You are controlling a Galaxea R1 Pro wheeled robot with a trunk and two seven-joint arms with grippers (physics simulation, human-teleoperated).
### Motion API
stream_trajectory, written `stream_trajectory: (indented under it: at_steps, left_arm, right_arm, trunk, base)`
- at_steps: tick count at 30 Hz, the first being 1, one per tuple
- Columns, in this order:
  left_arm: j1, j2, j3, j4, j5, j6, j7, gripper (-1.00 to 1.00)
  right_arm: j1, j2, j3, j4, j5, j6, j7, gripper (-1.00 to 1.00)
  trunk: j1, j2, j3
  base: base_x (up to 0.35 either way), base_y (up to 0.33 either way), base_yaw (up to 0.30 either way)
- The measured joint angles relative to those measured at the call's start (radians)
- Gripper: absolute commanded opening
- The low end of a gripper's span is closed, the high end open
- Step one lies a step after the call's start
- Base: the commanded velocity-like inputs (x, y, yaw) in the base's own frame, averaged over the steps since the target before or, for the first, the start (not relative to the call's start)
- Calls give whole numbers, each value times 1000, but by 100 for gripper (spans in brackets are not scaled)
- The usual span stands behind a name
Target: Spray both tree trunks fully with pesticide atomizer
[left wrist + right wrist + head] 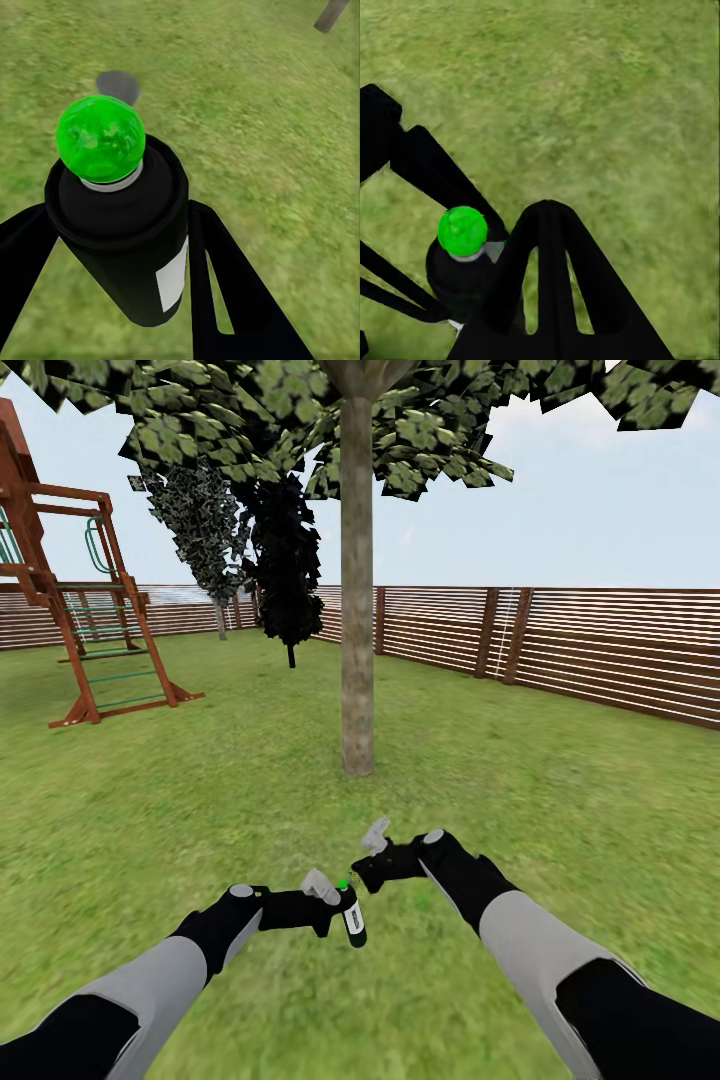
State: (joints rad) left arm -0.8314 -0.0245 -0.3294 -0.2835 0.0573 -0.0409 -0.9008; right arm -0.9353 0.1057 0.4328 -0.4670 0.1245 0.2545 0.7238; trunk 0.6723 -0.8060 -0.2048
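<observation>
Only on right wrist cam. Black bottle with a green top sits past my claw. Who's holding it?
Observer: The left claw. In the left wrist view its fingers sit against both sides of the pesticide atomizer.
Operator: Is my right claw on it too?
Observer: Head view puts the right claw close beside the green top. I can't tell if it touches, or whether it is open.
Operator: Any tree in front?
Observer: Yes. A tree trunk stands straight ahead on the grass, beyond both claws, with a wooden fence behind it.
</observation>
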Motion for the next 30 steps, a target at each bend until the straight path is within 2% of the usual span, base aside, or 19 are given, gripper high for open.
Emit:
stream_trajectory:
  at_steps: [2,5,6,11,13,15,16,17,19,20,21,22,23,24,27,29,30]
  left_arm:
    - [0,0,0,0,0,0,0,-100]
    - [0,1,2,0,0,0,1,-100]
    - [0,1,2,0,0,0,1,-100]
    - [0,2,6,1,0,0,2,-100]
    - [0,2,7,0,0,0,5,-100]
    - [0,3,11,0,1,0,7,-100]
    - [0,3,16,0,1,-1,7,-100]
    - [0,4,23,0,1,-1,8,-100]
    - [0,6,51,1,2,-1,9,-100]
    - [0,8,82,1,2,-1,13,-100]
    - [0,9,104,1,1,-2,20,-100]
    - [0,10,137,1,2,-9,45,-100]
    - [0,11,164,2,2,-23,107,-100]
    - [0,12,176,4,1,-35,174,-100]
    - [0,11,192,9,4,-83,420,-100]
    - [0,10,195,11,4,-105,499,-100]
    - [0,9,196,11,4,-113,527,-100]
  right_arm:
    - [0,-2,-1,-1,0,0,-56,-100]
    - [-1,-32,-3,-2,0,0,-120,-100]
    - [-2,-43,-3,-2,0,-1,-130,100]
    - [-2,-124,-5,-2,1,-2,-167,100]
    - [-2,-140,-26,-2,0,-13,-222,100]
    - [-1,-151,-111,1,0,-84,-336,100]
    - [0,-165,-169,5,1,-110,-397,100]
    - [1,-183,-209,11,1,-120,-435,100]
    - [5,-229,-299,78,1,-135,-493,100]
    - [12,-268,-332,149,0,-145,-518,100]
    - [21,-296,-344,203,-1,-162,-539,100]
    - [40,-324,-355,272,-3,-220,-572,100]
    - [63,-341,-360,358,-6,-299,-617,100]
    - [77,-347,-362,418,-7,-351,-659,100]
    - [137,-348,-365,496,-10,-444,-764,100]
    - [160,-339,-366,512,-13,-467,-791,100]
    - [169,-323,-366,518,-26,-474,-800,100]
  trunk:
    - [0,0,0]
    - [0,0,0]
    - [0,0,0]
    - [0,0,0]
    - [0,0,0]
    - [0,0,0]
    - [0,0,0]
    - [0,0,0]
    - [0,0,0]
    - [0,0,0]
    - [0,0,0]
    - [0,0,0]
    - [0,0,0]
    - [0,0,0]
    - [0,0,0]
    - [0,0,0]
    - [0,0,0]
  base:
    - [0,0,0]
    - [0,0,0]
    - [0,0,0]
    - [0,0,0]
    - [0,0,0]
    - [0,0,0]
    - [0,0,0]
    - [0,0,0]
    - [0,0,0]
    - [0,0,0]
    - [0,0,0]
    - [0,0,0]
    - [0,0,0]
    - [0,0,0]
    - [0,0,0]
    - [0,0,0]
    - [0,0,0]
